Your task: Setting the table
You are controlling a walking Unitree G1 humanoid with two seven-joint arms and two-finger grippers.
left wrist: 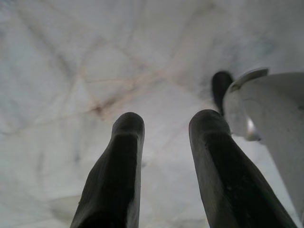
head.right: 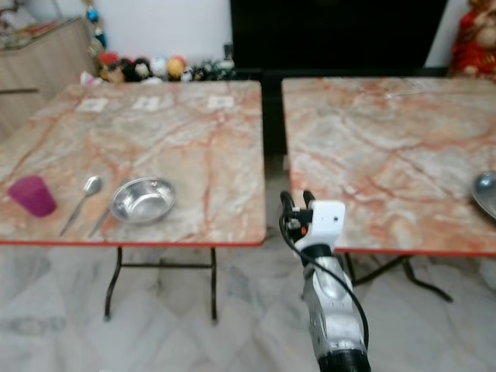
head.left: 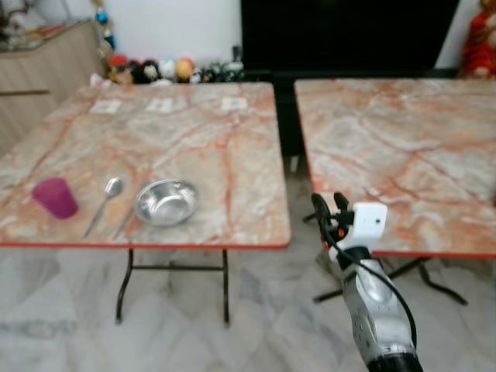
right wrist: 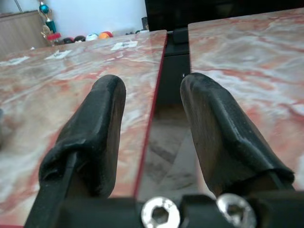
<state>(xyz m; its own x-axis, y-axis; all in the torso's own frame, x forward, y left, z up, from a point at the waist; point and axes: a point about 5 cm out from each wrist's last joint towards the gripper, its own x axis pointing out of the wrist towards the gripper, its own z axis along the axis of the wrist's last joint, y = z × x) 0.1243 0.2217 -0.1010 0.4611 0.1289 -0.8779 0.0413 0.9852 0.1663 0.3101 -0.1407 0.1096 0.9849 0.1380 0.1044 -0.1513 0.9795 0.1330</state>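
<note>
Left eye view: two square counters with glossy marbled tops, pink-orange veins and red edging, stand side by side on thin black folding legs over a pale marble floor point(head.left: 256, 325). On the left counter point(head.left: 194, 132), toward 6 o'clock, a round shiny metal bowl point(head.left: 167, 201) sits near the front edge. Just beside it at 9 o'clock lies a metal spoon point(head.left: 105, 204), handle pointing to the front edge, and further that way stands a small magenta plastic cup point(head.left: 55, 197). Three white cards point(head.left: 164, 104) lie along the far edge. The right gripper point(head.left: 331, 206), on a silver arm with a white wrist block, is raised in front of the gap between the counters, well apart from the bowl.

Right eye view: at 3 o'clock on the right counter point(head.right: 387, 147), the rim of a second metal dish point(head.right: 487, 192) shows at the picture's edge. Colourful round toys point(head.right: 147, 68) line the wall behind the left counter, next to a wooden cabinet point(head.right: 39, 54).

Left wrist view: the left gripper point(left wrist: 166, 142) hangs over the floor, its two rounded black fingers apart, holding nothing.

Right wrist view: the right gripper's matte fingers point(right wrist: 102, 128) are spread wide and empty, framing the red edge of the left counter and the dark gap.
</note>
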